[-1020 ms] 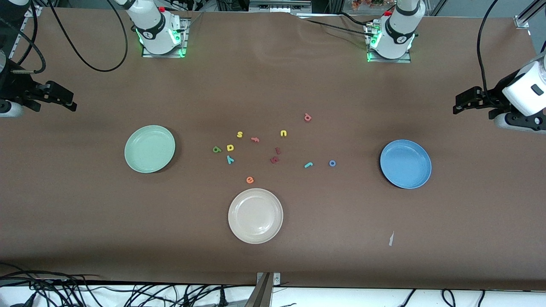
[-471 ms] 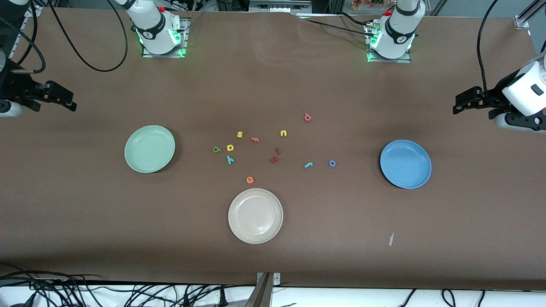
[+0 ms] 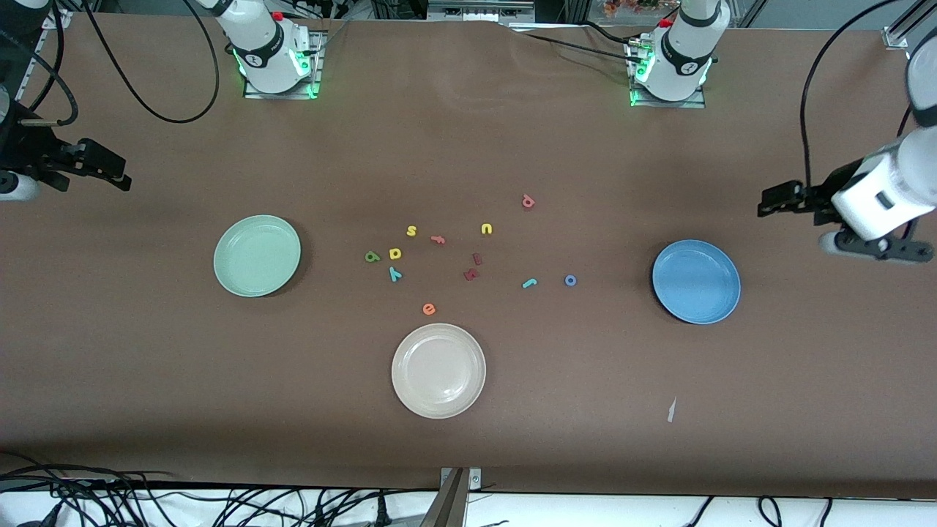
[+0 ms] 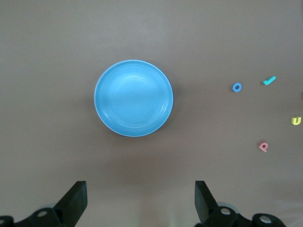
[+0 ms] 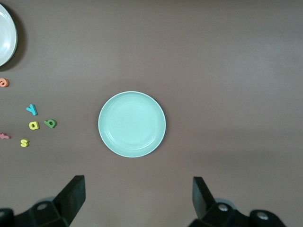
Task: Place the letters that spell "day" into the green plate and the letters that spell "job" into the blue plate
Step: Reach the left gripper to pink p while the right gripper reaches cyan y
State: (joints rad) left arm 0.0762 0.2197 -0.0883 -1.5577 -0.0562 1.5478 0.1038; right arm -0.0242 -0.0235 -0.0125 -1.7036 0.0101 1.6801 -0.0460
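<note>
The green plate (image 3: 256, 255) (image 5: 132, 124) lies toward the right arm's end, the blue plate (image 3: 695, 282) (image 4: 133, 98) toward the left arm's end. Between them lie the dark green "d" (image 3: 372, 256), yellow "a" (image 3: 395, 253) and teal "y" (image 3: 395, 274), close together. The teal "j" (image 3: 529, 282) and blue "o" (image 3: 570, 280) lie nearer the blue plate, the pink "b" (image 3: 528, 201) farther from the camera. My left gripper (image 3: 776, 199) (image 4: 140, 198) hangs open and empty over bare table by the blue plate. My right gripper (image 3: 110, 172) (image 5: 138, 196) waits open over the table's end.
A cream-white plate (image 3: 438, 370) sits nearest the camera. Other letters lie among the task's: yellow "s" (image 3: 411, 230), yellow "u" (image 3: 487, 229), a pinkish "f" (image 3: 438, 238), orange "e" (image 3: 429, 309) and two dark red pieces (image 3: 472, 271). A paper scrap (image 3: 670, 410) lies near the front edge.
My left arm has swung in from the table's end toward the blue plate, its gripper still open. The right arm, plates and letters have not moved.
</note>
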